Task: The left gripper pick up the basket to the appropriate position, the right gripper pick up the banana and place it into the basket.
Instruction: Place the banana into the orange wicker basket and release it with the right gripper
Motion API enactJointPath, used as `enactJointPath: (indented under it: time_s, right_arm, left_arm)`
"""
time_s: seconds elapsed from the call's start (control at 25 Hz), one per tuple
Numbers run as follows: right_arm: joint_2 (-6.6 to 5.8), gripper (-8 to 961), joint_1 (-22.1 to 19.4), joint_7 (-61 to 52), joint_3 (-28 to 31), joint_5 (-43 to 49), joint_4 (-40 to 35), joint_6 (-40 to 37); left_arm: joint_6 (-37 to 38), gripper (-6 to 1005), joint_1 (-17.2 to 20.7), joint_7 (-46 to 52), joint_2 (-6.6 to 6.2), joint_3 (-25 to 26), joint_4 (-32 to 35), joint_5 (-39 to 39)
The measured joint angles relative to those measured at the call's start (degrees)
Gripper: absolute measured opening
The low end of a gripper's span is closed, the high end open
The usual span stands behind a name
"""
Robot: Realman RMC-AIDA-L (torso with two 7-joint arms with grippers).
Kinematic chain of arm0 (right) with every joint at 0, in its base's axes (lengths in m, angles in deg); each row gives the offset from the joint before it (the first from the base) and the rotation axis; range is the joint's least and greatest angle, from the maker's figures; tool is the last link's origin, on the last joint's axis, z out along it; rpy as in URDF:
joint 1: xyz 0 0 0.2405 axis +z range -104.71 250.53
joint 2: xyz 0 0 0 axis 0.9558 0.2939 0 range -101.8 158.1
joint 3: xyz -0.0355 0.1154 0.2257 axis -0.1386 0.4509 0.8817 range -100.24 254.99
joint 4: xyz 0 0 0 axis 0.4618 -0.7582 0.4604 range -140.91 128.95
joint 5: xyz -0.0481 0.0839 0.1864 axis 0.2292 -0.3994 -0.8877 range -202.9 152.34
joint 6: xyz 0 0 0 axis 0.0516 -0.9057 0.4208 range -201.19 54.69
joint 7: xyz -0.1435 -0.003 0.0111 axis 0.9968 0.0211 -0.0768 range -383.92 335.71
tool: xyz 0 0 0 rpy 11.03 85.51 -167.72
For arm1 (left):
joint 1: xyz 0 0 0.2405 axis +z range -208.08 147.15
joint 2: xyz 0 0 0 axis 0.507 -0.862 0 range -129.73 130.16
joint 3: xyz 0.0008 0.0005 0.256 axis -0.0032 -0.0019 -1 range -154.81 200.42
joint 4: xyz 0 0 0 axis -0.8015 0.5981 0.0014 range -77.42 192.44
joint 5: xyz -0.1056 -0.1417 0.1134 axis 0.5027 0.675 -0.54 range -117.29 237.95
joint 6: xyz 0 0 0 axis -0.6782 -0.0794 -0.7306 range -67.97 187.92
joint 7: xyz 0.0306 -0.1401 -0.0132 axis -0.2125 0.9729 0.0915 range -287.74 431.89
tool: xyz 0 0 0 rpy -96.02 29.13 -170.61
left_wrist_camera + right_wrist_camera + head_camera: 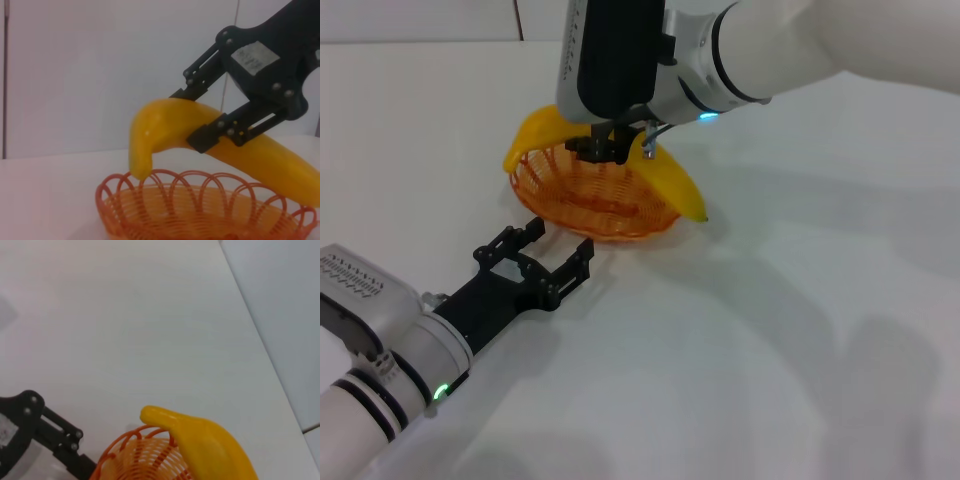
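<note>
The orange wire basket [582, 203] sits on the white table in the middle of the head view. My right gripper [610, 148] is shut on the yellow banana [672, 182] at its middle and holds it across the basket, just above the rim, with both ends past the rim. The left wrist view shows that claw [200, 117] clamped on the banana [165, 122] over the basket [200, 210]. My left gripper [558, 240] is open and empty, low on the table just in front of the basket, apart from it.
The white table [800, 330] spreads all around the basket. A pale wall [75, 75] stands behind it. In the right wrist view the banana [210, 450] and the basket rim [125, 450] show, with a left finger [55, 432] beside them.
</note>
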Motion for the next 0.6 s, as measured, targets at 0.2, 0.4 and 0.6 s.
enactJointPath:
  time_s: [0.2,0.4,0.6]
  right_arm:
    - [0.0,620,0.0,0.0,0.1,0.0,0.0,0.2]
    - [0.0,641,0.1,0.0,0.1,0.0,0.0,0.2]
    - [0.0,678,0.1,0.0,0.2,0.0,-0.1,0.2]
  left_arm:
    - [0.0,753,0.0,0.0,0.0,0.0,-0.1,0.0]
    - [0.0,753,-0.1,0.0,0.0,0.0,-0.1,0.0]
    - [0.1,753,-0.1,0.0,0.0,0.0,-0.1,0.0]
